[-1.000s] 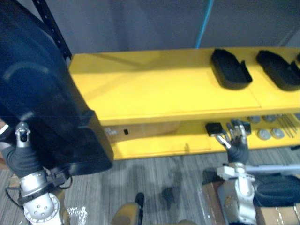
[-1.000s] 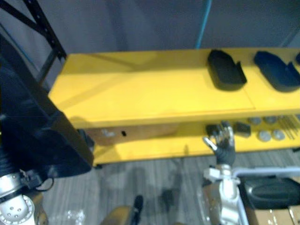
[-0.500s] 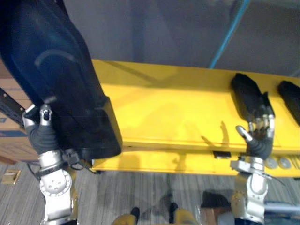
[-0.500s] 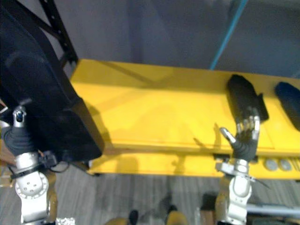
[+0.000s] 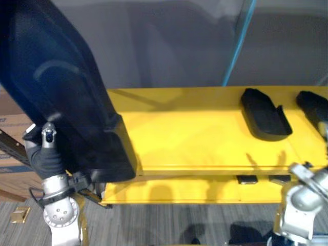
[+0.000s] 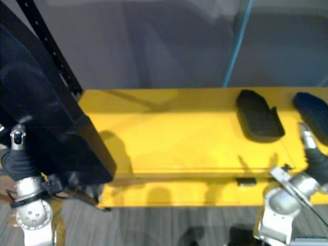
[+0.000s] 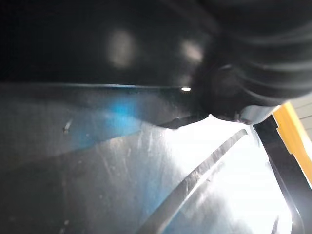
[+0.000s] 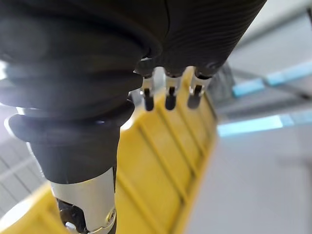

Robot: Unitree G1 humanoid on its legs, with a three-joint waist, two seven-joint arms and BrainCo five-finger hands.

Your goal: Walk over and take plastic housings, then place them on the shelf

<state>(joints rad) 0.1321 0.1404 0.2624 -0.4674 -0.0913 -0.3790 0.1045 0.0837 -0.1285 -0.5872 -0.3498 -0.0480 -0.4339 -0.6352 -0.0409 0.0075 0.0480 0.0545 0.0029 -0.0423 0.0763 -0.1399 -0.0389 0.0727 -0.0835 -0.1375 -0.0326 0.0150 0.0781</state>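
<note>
Now, left robot hand [image 5: 46,154]: raised on our left, against the lower end of the big black housing [image 5: 56,87]; it is clamped on the housing.
Right robot hand [image 6: 313,156]: up on our right, in front of the shelf's front edge; its fingers [image 8: 168,100] are loosely spread and hold nothing.
Big black housing: held aloft and tilted, just off the shelf's left end.
Shelf [image 5: 195,133]: yellow top board, with a lower yellow board [image 5: 174,192] beneath.
Inner housing [image 5: 264,115]: lies on the top board towards the right.
Outer housing [image 5: 313,105]: lies beside it, apart, at the right edge of our view.
Behind: grey wall [image 5: 169,46] and a slanted blue pole [image 5: 238,41].
</note>
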